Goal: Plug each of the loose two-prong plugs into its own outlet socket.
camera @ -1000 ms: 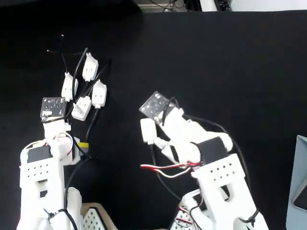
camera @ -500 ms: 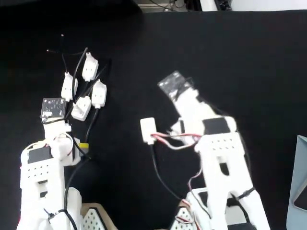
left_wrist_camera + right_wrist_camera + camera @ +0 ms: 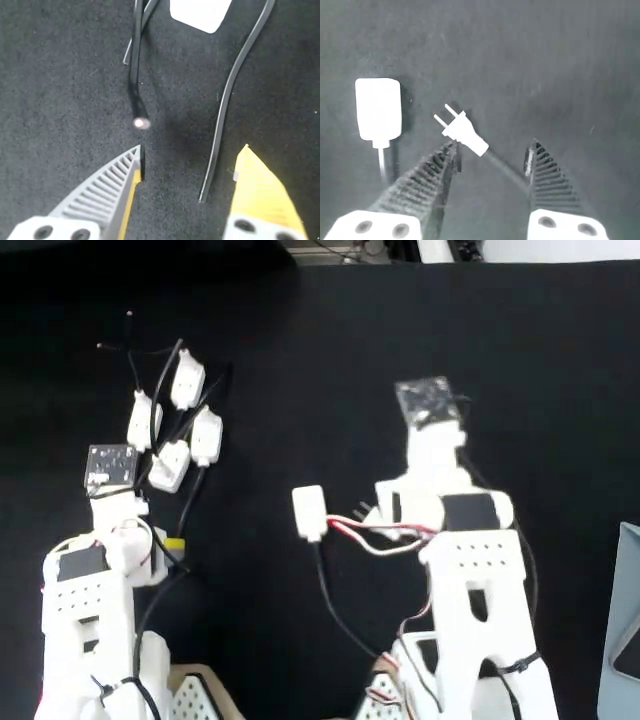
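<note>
A white outlet socket (image 3: pixel 308 512) lies mid-table with its black cable trailing toward the arms. It also appears in the right wrist view as the socket (image 3: pixel 378 108). A loose white two-prong plug (image 3: pixel 460 131) lies just beside it, prongs pointing away from me, and the plug (image 3: pixel 364 508) sits under the right gripper. My right gripper (image 3: pixel 490 152) is open and hangs well above the plug; from overhead the right gripper (image 3: pixel 430 405) is raised. My left gripper (image 3: pixel 192 160) is open over black cables (image 3: pixel 136 75). The left gripper (image 3: pixel 156 544) is near a white piece (image 3: pixel 170 465).
Several white plug pieces (image 3: pixel 187 378) with tangled black cables (image 3: pixel 160 390) lie at the back left on the black cloth. A white piece (image 3: pixel 200 12) sits ahead of the left gripper. A grey object (image 3: pixel 622 620) stands at the right edge. Open cloth stretches across the back right.
My right arm has swung right and away from the socket, keeping its height as it went. The socket stayed where it lay. The left arm has not moved.
</note>
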